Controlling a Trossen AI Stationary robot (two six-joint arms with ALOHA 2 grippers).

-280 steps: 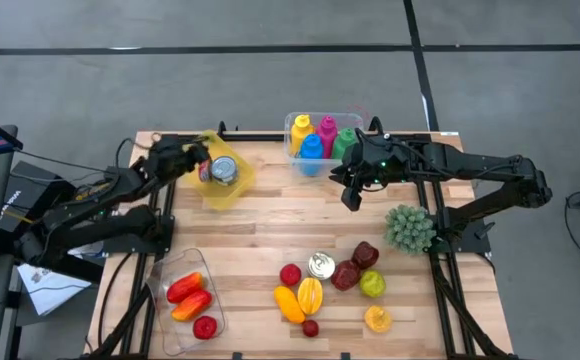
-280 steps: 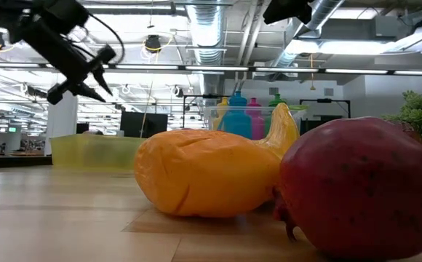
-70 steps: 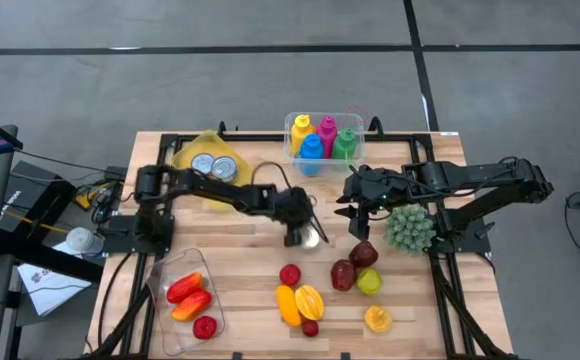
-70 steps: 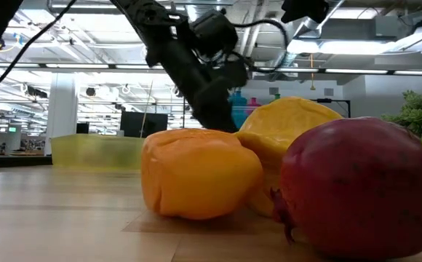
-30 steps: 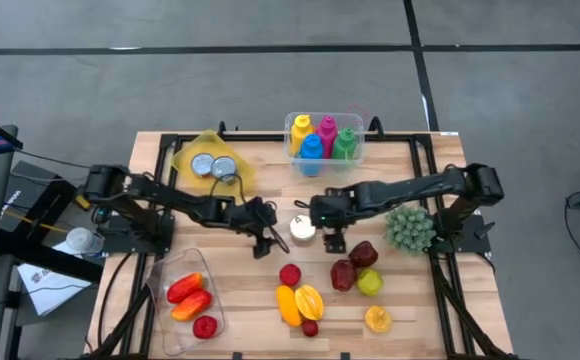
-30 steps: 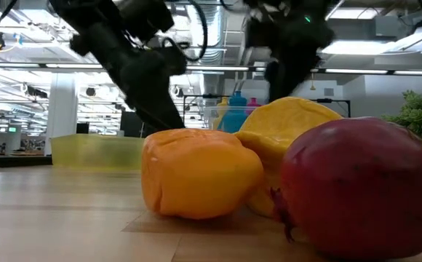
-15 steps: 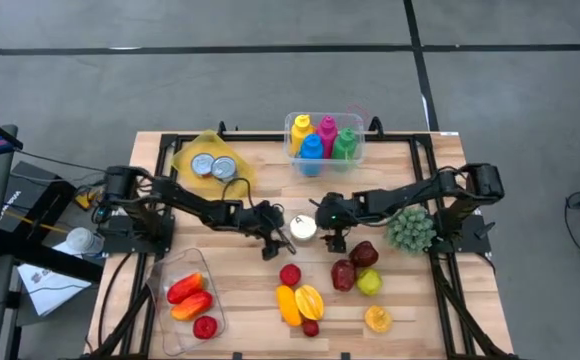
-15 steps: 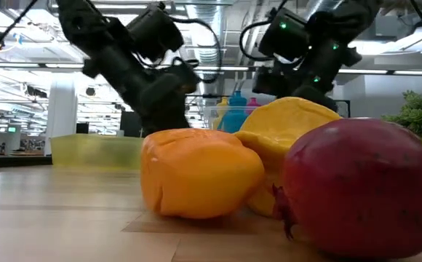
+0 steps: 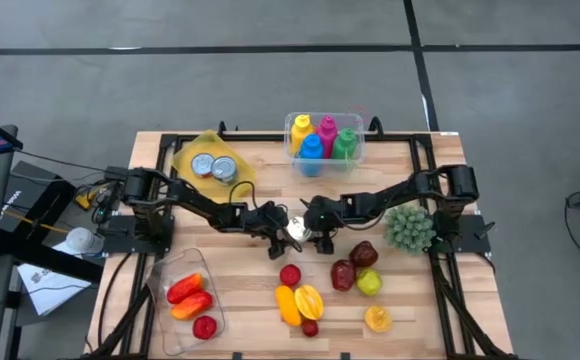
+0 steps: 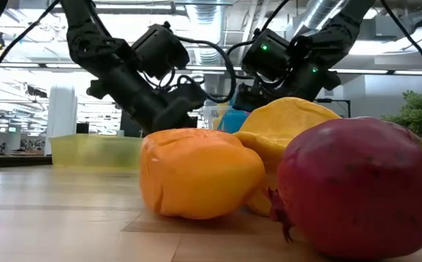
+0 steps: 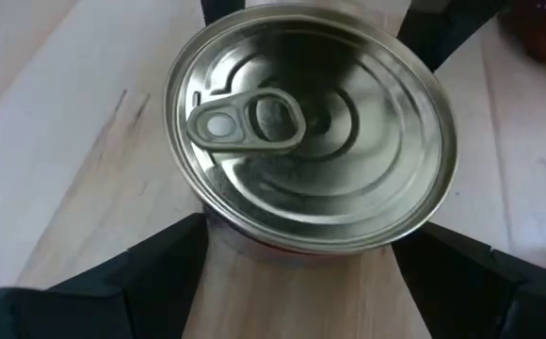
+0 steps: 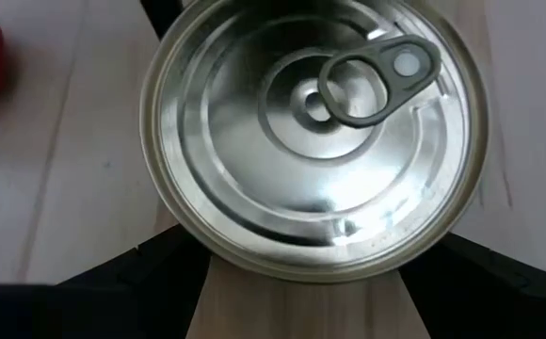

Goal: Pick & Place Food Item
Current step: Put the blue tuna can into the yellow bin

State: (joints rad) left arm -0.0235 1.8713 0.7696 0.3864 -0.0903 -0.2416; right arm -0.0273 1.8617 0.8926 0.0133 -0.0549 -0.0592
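Pincers from both arms meet at one silver can (image 9: 297, 228) near the middle of the wooden desk (image 9: 250, 205). The left pincer (image 9: 282, 235) reaches in from the left side in the high view, the right pincer (image 9: 313, 224) from the right, and the can sits between them. In the left wrist view the can (image 11: 311, 127) fills the frame, pull-tab lid up, with that arm's dark fingers (image 11: 151, 268) spread wide on either side of it and the opposite arm's fingers showing beyond its far rim. The right wrist view gives the mirror of this: the can (image 12: 315, 127) lies between its own spread fingers (image 12: 151, 268). Both pincers stand wide around the can; whether either one actually presses on it I cannot tell.

Just in front of the can lie the loose fruits: a red apple (image 9: 290, 274), an orange piece (image 9: 288, 304), a yellow one (image 9: 310, 298), a dark red pomegranate (image 9: 345, 274) and a green fruit (image 9: 371, 283). A yellow tray (image 9: 205, 180) at the back left holds two more cans (image 9: 213, 167). A clear tub (image 9: 324, 140) of coloured bottles stands at the back centre, and a clear tray (image 9: 190, 300) with red and orange peppers sits at the front left. A green plant (image 9: 408, 228) stands at the right edge.
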